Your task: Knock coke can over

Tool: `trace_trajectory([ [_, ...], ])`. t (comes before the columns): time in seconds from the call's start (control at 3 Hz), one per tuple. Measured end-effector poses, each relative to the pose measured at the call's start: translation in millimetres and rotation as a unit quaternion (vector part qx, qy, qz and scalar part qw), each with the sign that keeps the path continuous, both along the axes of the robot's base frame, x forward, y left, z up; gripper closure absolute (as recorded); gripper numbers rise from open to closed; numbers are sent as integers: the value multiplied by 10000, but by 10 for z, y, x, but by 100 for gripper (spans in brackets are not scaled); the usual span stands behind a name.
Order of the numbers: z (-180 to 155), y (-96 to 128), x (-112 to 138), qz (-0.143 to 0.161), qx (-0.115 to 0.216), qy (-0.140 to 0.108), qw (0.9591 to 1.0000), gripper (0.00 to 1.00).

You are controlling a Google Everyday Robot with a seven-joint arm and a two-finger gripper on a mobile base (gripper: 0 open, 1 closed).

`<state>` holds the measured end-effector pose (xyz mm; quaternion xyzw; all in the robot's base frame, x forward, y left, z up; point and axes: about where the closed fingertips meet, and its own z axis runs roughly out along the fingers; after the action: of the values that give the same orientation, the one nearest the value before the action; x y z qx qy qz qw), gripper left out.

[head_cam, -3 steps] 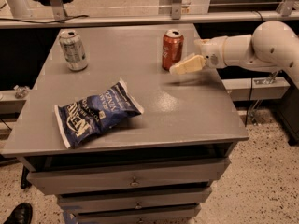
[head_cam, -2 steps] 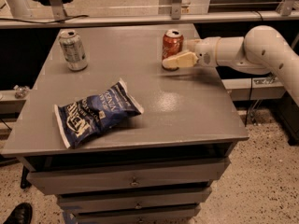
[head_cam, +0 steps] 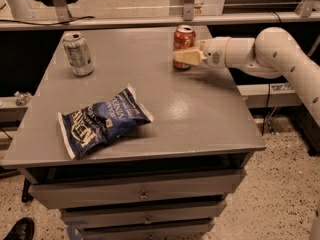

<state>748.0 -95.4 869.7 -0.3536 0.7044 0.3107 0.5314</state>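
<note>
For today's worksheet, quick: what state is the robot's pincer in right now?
Pincer: right by the upright coke can, at the far right of the table; partly open and closing.

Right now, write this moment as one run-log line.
coke can: upright, back of table | gripper: at its lower half, contact unclear | silver can: upright, back left | chip bag: flat, front left

So the white arm (head_cam: 272, 46) was stretched in from the right, elbow bent, forearm level, gripper (head_cam: 184, 58) pointing left, just above mid-view.
</note>
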Motion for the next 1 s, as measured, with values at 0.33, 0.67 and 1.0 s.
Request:
trace_trajectory([
  [0.33, 200, 43, 52, 179, -389, -232, 9988, 87],
  [0.67, 465, 124, 66, 600, -1195, -610, 9891, 100],
  [1.0, 584, 283, -108, 1299, -2372, -984, 9577, 100],
])
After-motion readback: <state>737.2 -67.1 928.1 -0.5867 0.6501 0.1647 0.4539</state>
